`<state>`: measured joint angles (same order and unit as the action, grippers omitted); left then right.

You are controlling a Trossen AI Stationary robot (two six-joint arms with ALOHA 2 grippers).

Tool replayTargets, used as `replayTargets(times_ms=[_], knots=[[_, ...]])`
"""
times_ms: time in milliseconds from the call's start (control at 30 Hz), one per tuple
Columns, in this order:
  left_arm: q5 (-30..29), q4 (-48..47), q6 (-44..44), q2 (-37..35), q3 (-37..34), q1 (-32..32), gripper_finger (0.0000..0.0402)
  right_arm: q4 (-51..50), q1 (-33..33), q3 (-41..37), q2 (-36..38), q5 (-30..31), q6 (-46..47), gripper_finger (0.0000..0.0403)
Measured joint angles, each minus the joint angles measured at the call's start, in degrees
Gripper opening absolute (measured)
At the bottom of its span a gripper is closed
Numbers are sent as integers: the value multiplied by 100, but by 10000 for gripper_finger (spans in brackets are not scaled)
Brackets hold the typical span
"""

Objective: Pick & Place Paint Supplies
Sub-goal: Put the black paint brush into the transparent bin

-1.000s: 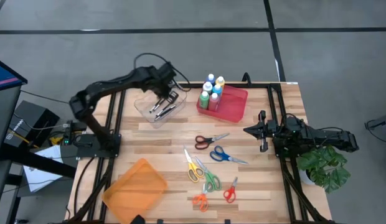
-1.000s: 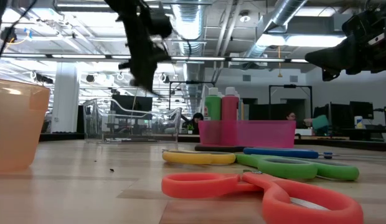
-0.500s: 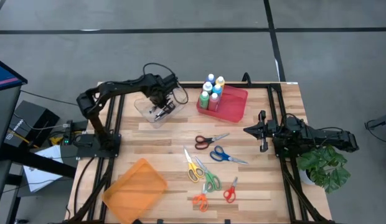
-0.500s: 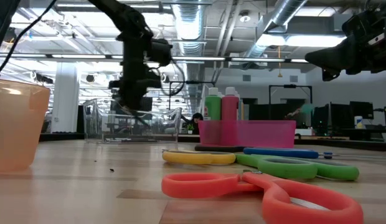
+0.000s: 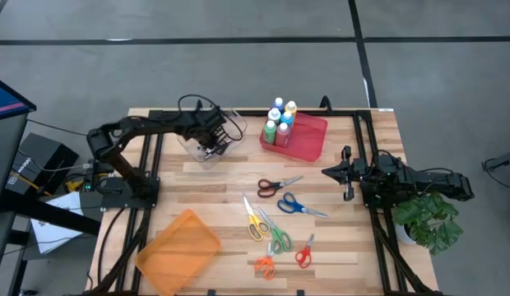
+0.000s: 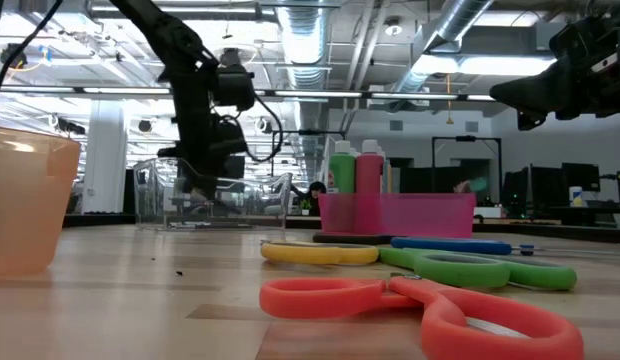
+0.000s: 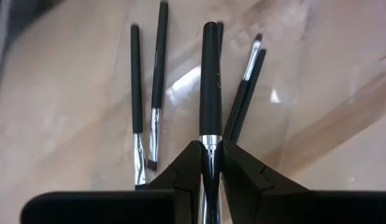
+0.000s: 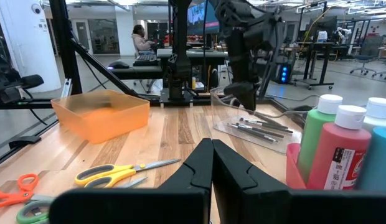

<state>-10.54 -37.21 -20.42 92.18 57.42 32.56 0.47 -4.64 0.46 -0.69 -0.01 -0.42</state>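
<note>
Left tool (image 7: 210,163) | grips black paintbrush (image 7: 210,81) | inside clear tray (image 5: 197,148)

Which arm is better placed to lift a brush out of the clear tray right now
Left, most likely. The left gripper is down inside the clear tray, already shut on a black paintbrush. The right gripper is shut and waits far off, at the table's right side.

surface (image 5: 337,247): pale wood planks, smooth, low sheen
clear tray (image 5: 192,146): transparent glossy plastic
brushes (image 7: 210,81): black glossy handles, bright metal ferrules
left claw (image 7: 211,163): matt black plastic (pinching one brush)
paint bottles (image 5: 280,119): smooth plastic, white caps
red bin (image 5: 308,140): translucent plastic
orange bin (image 5: 179,251): translucent plastic
</note>
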Motion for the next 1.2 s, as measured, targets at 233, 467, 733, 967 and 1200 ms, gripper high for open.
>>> replayTargets(times_ms=[233,467,733,967,1200], knots=[[49,504,-149,2,-368,0,49,-2,0,1,0,1,1,0],[53,672,-198,2,-601,0,47,-2,0,0,0,0,0,0],[54,785,-236,2,-609,0,56,-1,2,-1,0,0,-1,0],[54,821,-239,4,-609,0,57,0,2,0,0,0,1,0],[60,967,-239,7,-611,0,90,-2,2,0,0,0,0,0]])
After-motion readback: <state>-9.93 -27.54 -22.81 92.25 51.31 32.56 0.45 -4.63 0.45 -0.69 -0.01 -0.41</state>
